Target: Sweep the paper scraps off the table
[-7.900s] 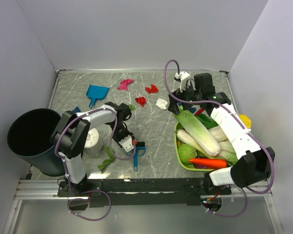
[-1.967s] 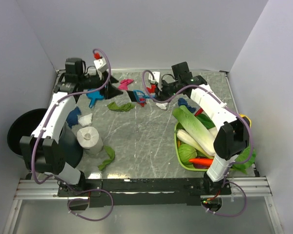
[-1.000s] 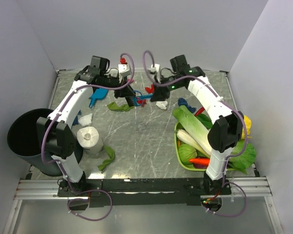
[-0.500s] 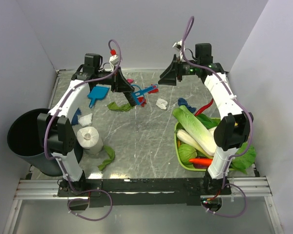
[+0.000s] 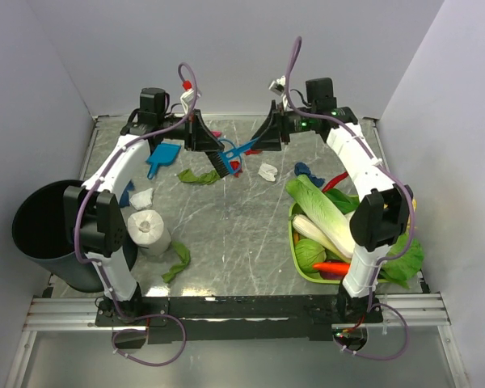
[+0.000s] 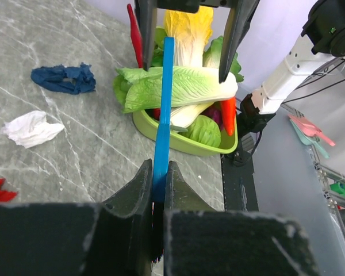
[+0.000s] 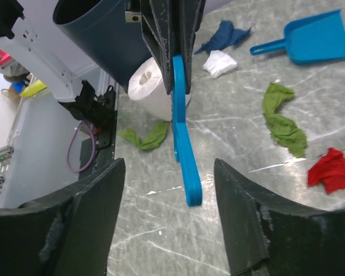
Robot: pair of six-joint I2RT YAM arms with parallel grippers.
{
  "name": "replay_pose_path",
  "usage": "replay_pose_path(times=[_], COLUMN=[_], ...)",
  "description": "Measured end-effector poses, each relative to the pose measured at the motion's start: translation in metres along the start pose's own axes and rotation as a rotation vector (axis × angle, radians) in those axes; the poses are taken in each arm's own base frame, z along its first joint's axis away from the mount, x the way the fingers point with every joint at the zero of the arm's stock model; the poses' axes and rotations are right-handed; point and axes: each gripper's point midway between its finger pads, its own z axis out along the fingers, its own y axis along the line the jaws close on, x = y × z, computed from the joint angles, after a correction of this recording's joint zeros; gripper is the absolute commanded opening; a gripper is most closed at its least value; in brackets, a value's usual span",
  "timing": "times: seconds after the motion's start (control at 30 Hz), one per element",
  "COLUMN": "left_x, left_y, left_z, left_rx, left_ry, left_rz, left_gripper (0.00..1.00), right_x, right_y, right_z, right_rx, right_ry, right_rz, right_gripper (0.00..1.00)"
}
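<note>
My left gripper (image 5: 210, 144) is shut on a blue brush (image 5: 236, 153) and holds it above the table (image 5: 242, 234), black bristles down. In the left wrist view the blue handle (image 6: 163, 103) runs out from between the jaws of the left gripper (image 6: 158, 168). My right gripper (image 5: 259, 141) faces it, open, with the handle's end (image 7: 191, 190) between its spread fingers (image 7: 98, 201), untouched. Paper scraps lie below: red (image 5: 236, 168), white (image 5: 267, 171), blue (image 5: 305, 170), green (image 5: 196, 175), magenta (image 5: 217, 133).
A blue dustpan (image 5: 162, 155) lies at the back left. A dark bin (image 5: 40, 230) stands front left beside a tissue roll (image 5: 148, 228), with a blue scrap (image 5: 124, 194) and a white scrap (image 5: 141, 198) nearby. A green basket (image 5: 301, 263) of vegetables fills the right.
The right gripper has opened and let go of the brush handle, pulled back, then come close to its end again. The left gripper keeps the brush, now raised high.
</note>
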Motion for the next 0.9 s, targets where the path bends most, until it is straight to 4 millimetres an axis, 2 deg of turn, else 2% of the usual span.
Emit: replay_pose_path(times=[0.2, 0.4, 0.47, 0.6, 0.9], left_x=[0.005, 0.002, 0.000, -0.002, -0.004], left_y=[0.001, -0.001, -0.002, -0.005, -0.007], left_z=[0.001, 0.002, 0.003, 0.004, 0.007], left_rx=[0.011, 0.030, 0.036, 0.053, 0.064], left_ry=[-0.003, -0.015, -0.018, -0.020, -0.023], left_rz=[-0.042, -0.061, -0.067, -0.069, -0.069], left_gripper=[0.01, 0.01, 0.01, 0.01, 0.01], right_x=[0.003, 0.009, 0.009, 0.009, 0.015], right_y=[0.003, 0.005, 0.005, 0.006, -0.002], right_z=[0.008, 0.016, 0.017, 0.018, 0.022], right_rx=[-0.004, -0.002, -0.001, -0.003, -0.011], right_ry=[0.013, 0.036, 0.039, 0.039, 0.043], right_rz=[0.003, -0.010, -0.010, -0.011, 0.031], right_gripper=[0.54, 0.50, 0.44, 0.38, 0.27])
